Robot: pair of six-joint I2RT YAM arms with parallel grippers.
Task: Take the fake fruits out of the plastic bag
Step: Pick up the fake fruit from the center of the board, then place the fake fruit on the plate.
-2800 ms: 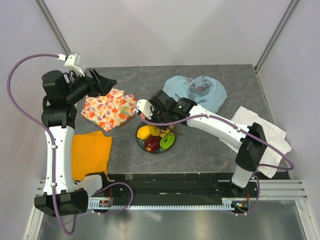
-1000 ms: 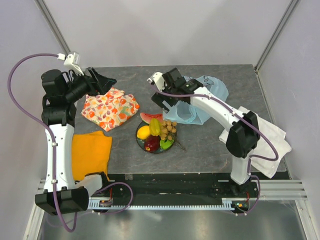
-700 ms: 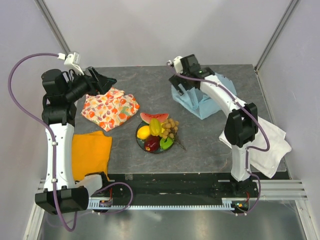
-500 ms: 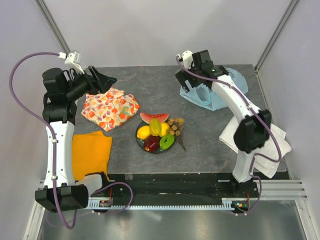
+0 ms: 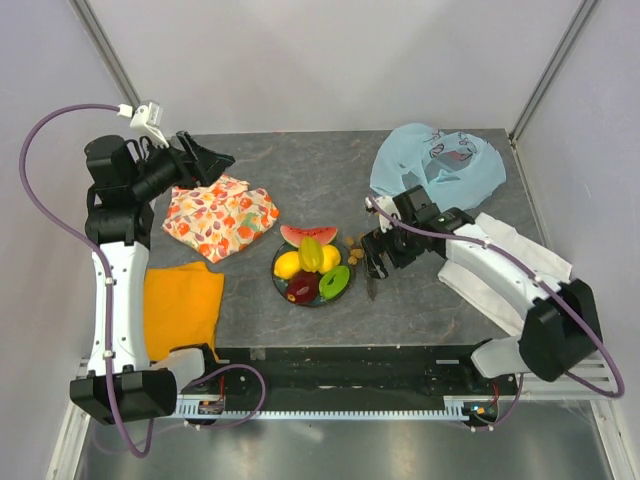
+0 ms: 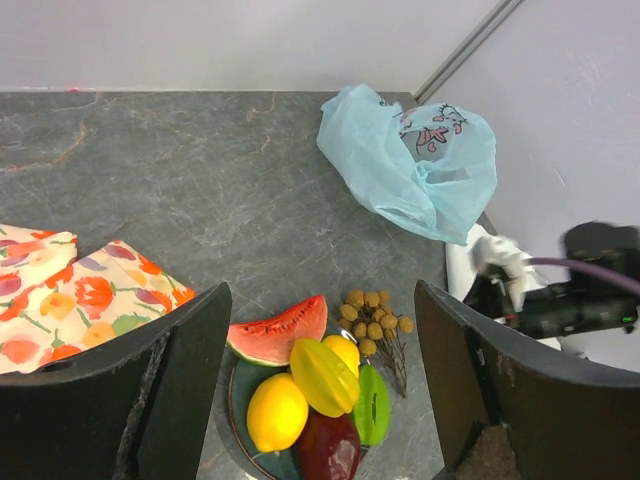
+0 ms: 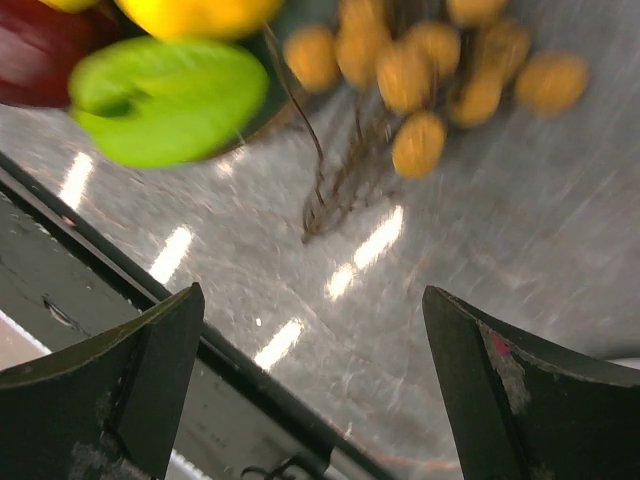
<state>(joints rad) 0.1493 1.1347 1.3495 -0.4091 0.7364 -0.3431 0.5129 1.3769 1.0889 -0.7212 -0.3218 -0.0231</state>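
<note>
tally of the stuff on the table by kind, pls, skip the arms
Fruits: 7
Cloths: 3
Bag: 1
Plate: 1
Total: 12

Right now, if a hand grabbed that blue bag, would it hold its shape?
Probably not: the plastic bag lies crumpled in soft folds, so it would likely sag. It looks thin and translucent, so it is probably very light, sliding or bunching if pushed.
</note>
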